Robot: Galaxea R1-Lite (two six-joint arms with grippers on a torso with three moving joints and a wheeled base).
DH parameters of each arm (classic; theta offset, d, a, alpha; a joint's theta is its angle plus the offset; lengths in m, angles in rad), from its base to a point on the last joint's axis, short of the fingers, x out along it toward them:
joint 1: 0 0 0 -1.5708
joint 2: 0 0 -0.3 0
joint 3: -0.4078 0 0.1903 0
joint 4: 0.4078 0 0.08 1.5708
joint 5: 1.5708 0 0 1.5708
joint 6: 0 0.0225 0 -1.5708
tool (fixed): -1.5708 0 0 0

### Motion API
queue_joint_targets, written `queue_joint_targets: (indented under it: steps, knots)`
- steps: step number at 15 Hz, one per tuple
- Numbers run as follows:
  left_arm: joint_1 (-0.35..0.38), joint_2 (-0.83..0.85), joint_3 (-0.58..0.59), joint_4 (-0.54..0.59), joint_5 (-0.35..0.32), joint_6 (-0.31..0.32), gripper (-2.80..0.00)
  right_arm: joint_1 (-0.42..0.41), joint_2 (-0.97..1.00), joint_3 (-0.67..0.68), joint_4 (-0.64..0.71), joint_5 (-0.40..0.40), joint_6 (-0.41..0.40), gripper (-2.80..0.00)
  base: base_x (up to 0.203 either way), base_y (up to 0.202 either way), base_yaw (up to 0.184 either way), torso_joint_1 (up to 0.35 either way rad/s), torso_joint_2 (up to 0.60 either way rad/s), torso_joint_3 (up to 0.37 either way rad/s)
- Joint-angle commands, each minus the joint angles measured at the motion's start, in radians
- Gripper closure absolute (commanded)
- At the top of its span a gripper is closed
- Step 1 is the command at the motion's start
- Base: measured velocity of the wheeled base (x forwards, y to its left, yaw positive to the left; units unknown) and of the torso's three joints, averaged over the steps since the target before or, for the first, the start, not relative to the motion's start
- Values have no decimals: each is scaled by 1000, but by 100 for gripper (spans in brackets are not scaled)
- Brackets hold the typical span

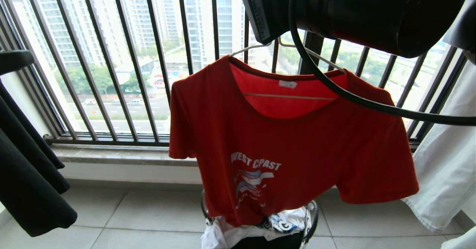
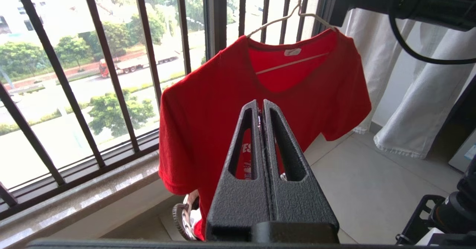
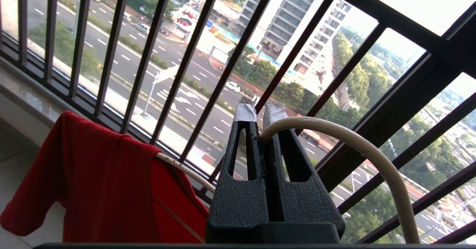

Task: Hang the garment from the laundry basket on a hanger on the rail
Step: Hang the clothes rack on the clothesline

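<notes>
Left pincer point(image 2: 260, 106): jaws together, empty. Red garment point(image 1: 290, 148) on cream hanger point(image 1: 290, 96), draped over laundry basket point(image 1: 311, 219) at 6 o'clock; white neck label, print reads "WEST COAST". Right pincer point(image 3: 260, 111), 1 o'clock: clamped on hanger hook.
</notes>
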Motion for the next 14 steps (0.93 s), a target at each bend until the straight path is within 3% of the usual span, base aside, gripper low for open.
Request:
queue_joint_targets:
  steps: [1,4,8,12,14]
  knots:
    - [0,3,-146,168,-56,59,0,-1,-22,28,50,85,2,0,0,0,0,0,0,0]
    - [-3,29,-258,412,-161,221,0,-3,-51,26,146,266,25,0,0,0,0,0,0,0]
    - [-50,151,-359,521,-234,270,0,-46,-55,18,179,410,37,0,0,0,0,0,0,0]
    - [-107,355,-431,546,-235,372,0,-111,-44,-6,185,497,65,0,0,0,0,0,0,0]
    - [-157,458,-484,600,-175,454,0,-115,-36,-10,182,503,65,0,0,0,0,0,0,0]
